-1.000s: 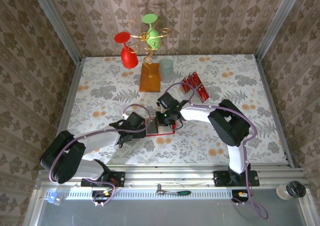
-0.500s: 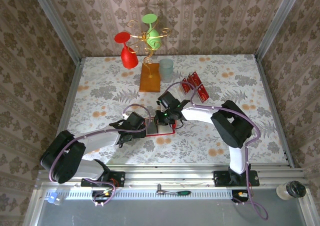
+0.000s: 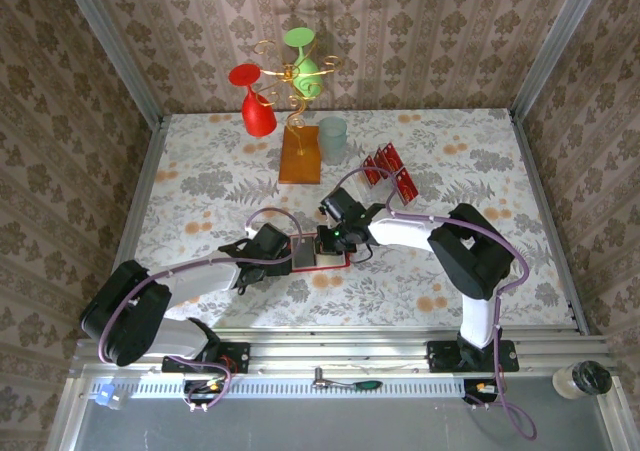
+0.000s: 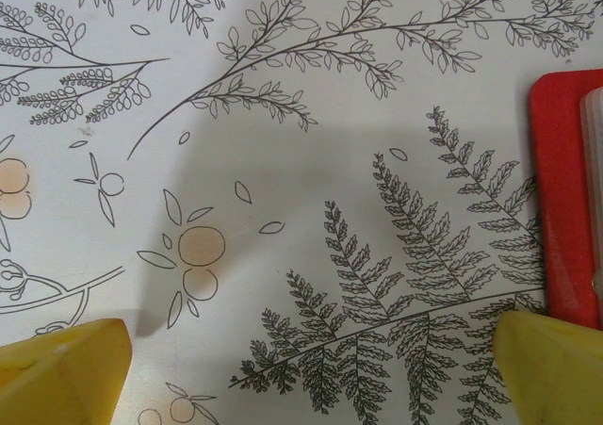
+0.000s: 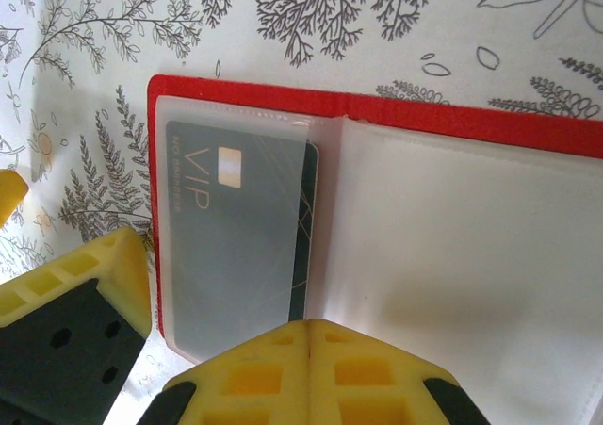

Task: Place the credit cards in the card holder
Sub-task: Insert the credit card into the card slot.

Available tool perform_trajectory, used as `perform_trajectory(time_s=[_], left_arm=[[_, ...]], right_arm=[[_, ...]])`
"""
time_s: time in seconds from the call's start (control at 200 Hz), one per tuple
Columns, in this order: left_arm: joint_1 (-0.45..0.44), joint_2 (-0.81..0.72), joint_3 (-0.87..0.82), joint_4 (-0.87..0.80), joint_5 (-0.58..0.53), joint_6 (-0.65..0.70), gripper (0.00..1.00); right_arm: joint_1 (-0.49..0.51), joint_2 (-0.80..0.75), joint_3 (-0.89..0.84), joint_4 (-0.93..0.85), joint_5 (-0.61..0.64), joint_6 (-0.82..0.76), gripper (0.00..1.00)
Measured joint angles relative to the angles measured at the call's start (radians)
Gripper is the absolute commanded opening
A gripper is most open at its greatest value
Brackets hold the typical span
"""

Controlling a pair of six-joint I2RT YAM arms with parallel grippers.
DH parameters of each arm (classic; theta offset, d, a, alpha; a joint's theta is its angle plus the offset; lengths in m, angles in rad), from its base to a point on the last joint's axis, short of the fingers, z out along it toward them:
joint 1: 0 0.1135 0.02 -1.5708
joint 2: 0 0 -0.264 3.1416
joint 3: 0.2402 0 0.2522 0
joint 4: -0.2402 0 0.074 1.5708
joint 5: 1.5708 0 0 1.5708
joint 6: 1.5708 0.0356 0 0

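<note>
- The flat red folding card holder point(image 5: 452, 119), with pale plastic pockets, lies open between the two grippers.
- A dark grey VIP credit card point(image 5: 236, 246) sits almost fully inside the holder's left pocket.
- The right gripper point(image 5: 309, 335) has its jaws pressed together with nothing between them. Its tips are at that card's near edge, probably seating it.
- The left gripper point(image 4: 306, 364) is spread wide and empty, with one finger just beside the holder's left edge.
- The next move is likely to back off and fetch another of the red credit cards point(image 3: 390, 171), which stand beyond the holder on its right.

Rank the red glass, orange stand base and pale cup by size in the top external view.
Largest, unranked: red glass and orange stand base, alike; glass seems raised toward the camera.
Smallest: pale cup.
</note>
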Motion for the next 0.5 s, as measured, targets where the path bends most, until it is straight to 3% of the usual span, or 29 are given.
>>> perform_trajectory(time_s=[0.5], left_arm=[[0.000, 0.002, 0.000, 0.003, 0.000, 0.000, 1.00]], right_arm=[[0.039, 0.050, 0.029, 0.001, -0.001, 0.001, 0.00]])
